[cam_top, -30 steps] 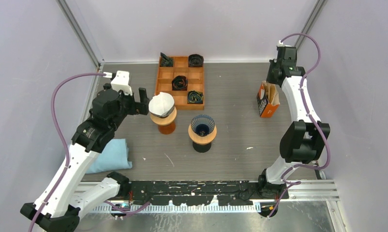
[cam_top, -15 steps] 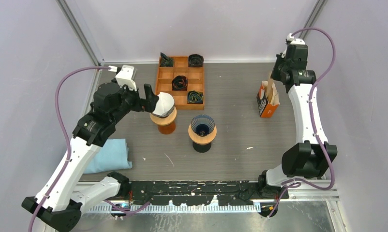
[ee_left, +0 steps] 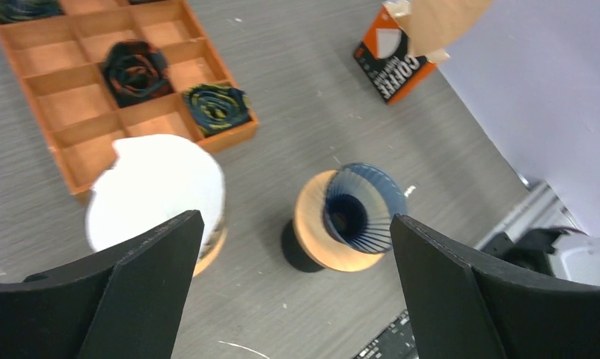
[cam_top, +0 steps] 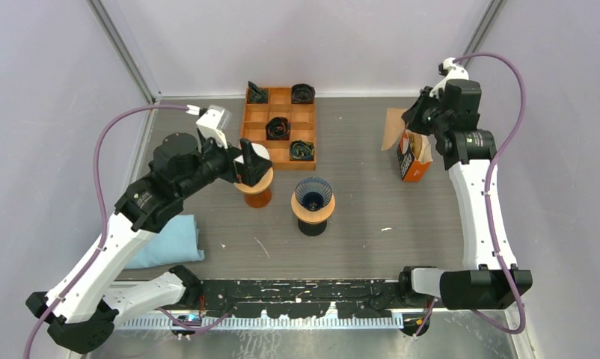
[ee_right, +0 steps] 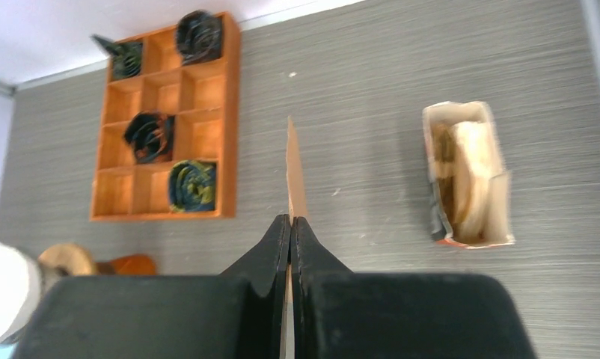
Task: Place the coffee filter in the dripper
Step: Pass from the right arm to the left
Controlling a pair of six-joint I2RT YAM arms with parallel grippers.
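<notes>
A brown paper coffee filter (cam_top: 393,129) hangs in the air left of the orange filter box (cam_top: 411,155), with my right gripper (cam_top: 415,120) shut on it. The right wrist view shows that filter (ee_right: 295,176) edge-on, pinched between the closed jaws (ee_right: 290,218). The blue ribbed dripper (cam_top: 313,194) stands mid-table on a wooden collar and black base, with nothing inside it (ee_left: 357,209). Left of it, an orange dripper (cam_top: 256,191) carries a white filter (ee_left: 158,191). My left gripper (cam_top: 245,161) hovers over it, open and holding nothing (ee_left: 295,221).
An orange wooden tray (cam_top: 242,131) with coiled dark items in several compartments sits at the back, also in the right wrist view (ee_right: 232,112). A folded light-blue cloth (cam_top: 170,239) lies at the left. The filter box (ee_right: 469,176) stands open with more filters inside.
My right arm rose from the box and swung left, carrying a brown filter out. My left arm shifted right, over the dripper with the white filter, still open.
</notes>
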